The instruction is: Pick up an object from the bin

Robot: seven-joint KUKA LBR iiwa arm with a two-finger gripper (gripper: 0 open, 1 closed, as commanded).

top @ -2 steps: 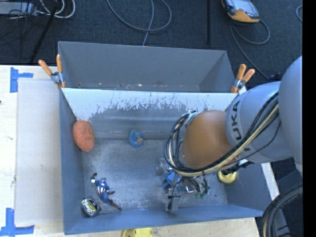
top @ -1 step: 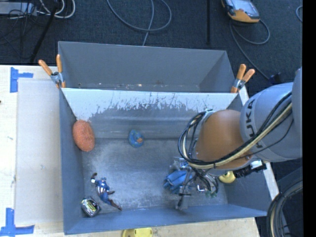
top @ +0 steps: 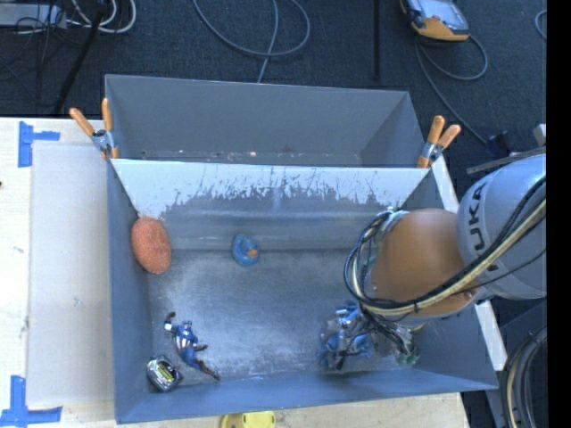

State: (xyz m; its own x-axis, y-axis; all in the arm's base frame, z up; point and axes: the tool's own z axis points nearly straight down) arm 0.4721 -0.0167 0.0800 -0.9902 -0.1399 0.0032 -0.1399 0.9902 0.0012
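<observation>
Findings. The tool (top: 357, 344) sits low in the bin (top: 259, 92), right of the blue toy (top: 244, 251) and nearer the camera, close to the near wall. The arm's orange cover (top: 419, 261) and cable loops overhang it. I cannot tell whether it is released or clenched. A blue tangle at its tip may be a bin thing or robot hardware. In my judgement the tool is this low in order to attempt a grasp, but no held thing is confirmed.

Candidate things all lie loose:
- The blue toy lies mid-floor.
- An orange lump (top: 151, 244) lies left of the toy, against the side wall.
- A blue figure (top: 187, 339) lies left of the toy and nearer the camera.
- A black-and-yellow item (top: 161, 374) lies just left of the figure and nearer the camera.

Surface: the grey metal floor is scuffed and the far wall is streaked pale.

Room: beyond the toy and behind the bin is dark floor with trailing cables (top: 259, 16) and an orange-edged device (top: 434, 13).
</observation>
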